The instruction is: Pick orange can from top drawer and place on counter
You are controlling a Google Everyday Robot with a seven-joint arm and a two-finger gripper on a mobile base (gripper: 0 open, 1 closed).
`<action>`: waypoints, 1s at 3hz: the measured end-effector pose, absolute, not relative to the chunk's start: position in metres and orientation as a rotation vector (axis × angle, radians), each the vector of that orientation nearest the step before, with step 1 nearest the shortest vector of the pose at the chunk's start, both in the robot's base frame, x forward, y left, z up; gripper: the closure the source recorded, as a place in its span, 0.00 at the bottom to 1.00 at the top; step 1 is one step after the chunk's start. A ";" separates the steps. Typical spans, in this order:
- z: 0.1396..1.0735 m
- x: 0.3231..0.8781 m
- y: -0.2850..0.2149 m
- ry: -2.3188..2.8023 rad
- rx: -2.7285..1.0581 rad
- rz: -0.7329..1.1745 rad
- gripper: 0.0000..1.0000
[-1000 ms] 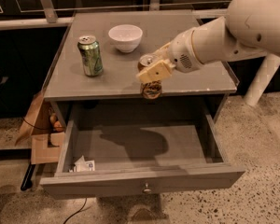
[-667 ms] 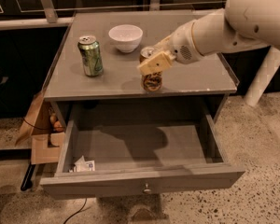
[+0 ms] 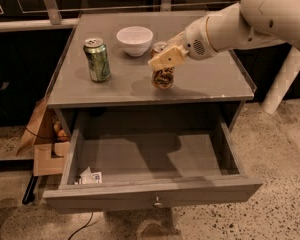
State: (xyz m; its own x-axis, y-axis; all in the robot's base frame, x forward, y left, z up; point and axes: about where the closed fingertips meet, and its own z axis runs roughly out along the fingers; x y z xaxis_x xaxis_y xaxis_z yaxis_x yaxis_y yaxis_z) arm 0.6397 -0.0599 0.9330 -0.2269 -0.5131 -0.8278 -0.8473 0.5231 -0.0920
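Observation:
The orange can [image 3: 163,75] is upright on or just above the grey counter [image 3: 205,79], near its front middle. My gripper [image 3: 165,59] is shut on the orange can around its upper part, the white arm reaching in from the upper right. The top drawer [image 3: 150,194] is pulled wide open below, with a small metal knob on its front panel. Only a small white packet [image 3: 90,177] lies in its front left corner.
A green can [image 3: 97,59] stands on the counter's left part. A white bowl [image 3: 135,40] sits behind the orange can. Cardboard boxes [image 3: 42,144] lie on the floor to the left of the cabinet. A white post [image 3: 282,79] stands at the right.
My gripper has carried the orange can back from the counter's front edge and over the counter. The drawer and the other objects have not moved.

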 end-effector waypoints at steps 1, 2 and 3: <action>0.925 0.647 -0.064 1.912 -1.083 0.509 1.00; 0.915 0.650 -0.067 1.926 -1.061 0.532 1.00; 0.904 0.651 -0.068 1.936 -1.050 0.549 1.00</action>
State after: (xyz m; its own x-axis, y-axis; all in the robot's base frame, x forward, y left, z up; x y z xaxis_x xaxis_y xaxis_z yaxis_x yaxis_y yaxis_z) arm 0.6505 -0.0678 0.9042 -0.2916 -0.4636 -0.8367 -0.8338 0.5519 -0.0152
